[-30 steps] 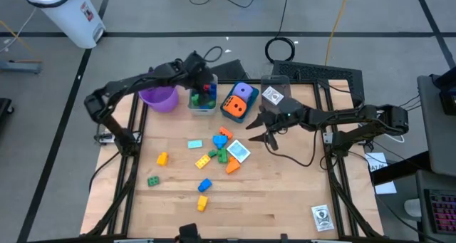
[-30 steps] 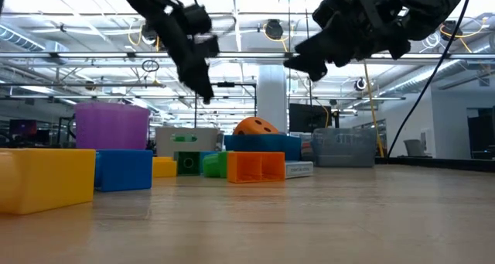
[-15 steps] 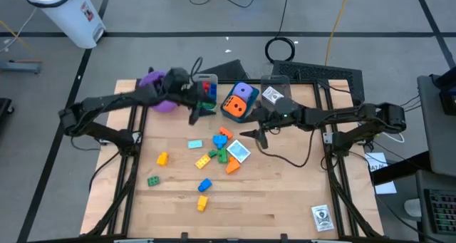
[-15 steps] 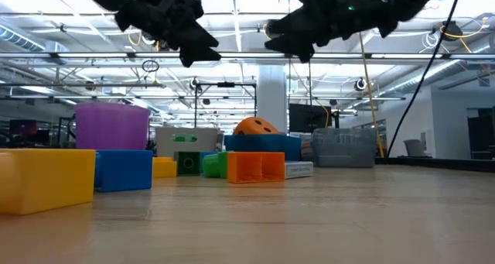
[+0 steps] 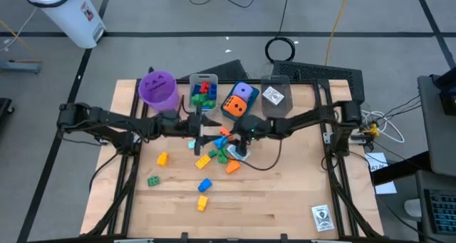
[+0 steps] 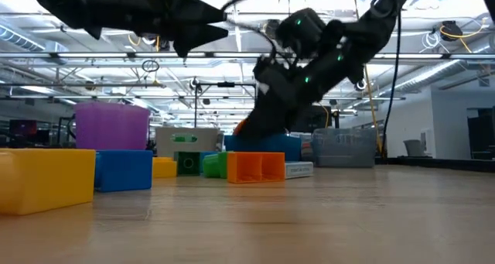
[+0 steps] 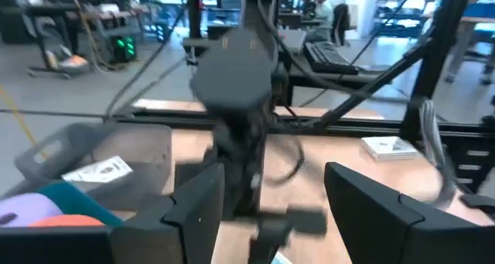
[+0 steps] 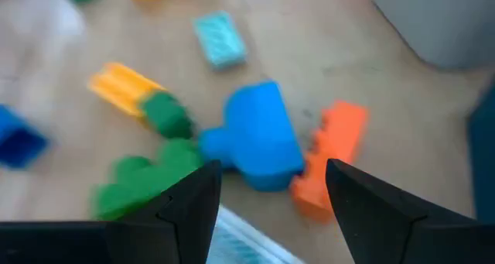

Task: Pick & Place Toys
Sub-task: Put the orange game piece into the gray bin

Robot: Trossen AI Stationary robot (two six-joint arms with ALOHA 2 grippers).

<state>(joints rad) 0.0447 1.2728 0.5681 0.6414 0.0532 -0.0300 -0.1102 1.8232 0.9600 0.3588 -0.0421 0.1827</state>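
1. Left gripper (image 5: pixel 202 134) and right gripper (image 5: pixel 229 136), fingers apart and empty, meet at frame centre above the toy bricks (image 5: pixel 222 155)
2. Printed flat box, in the grey bin right of centre; print unreadable

My two tools crowd each other over the brick cluster (image 5: pixel 222 153), hemmed behind by the bins (image 5: pixel 239 100) and purple cup (image 5: pixel 158 90); the near tabletop (image 5: pixel 271 207) lies open.

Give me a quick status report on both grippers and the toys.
Left gripper and right gripper both open, empty, over the brick pile. Blue brick sits under the right gripper. The two arms face each other closely; collision risk.
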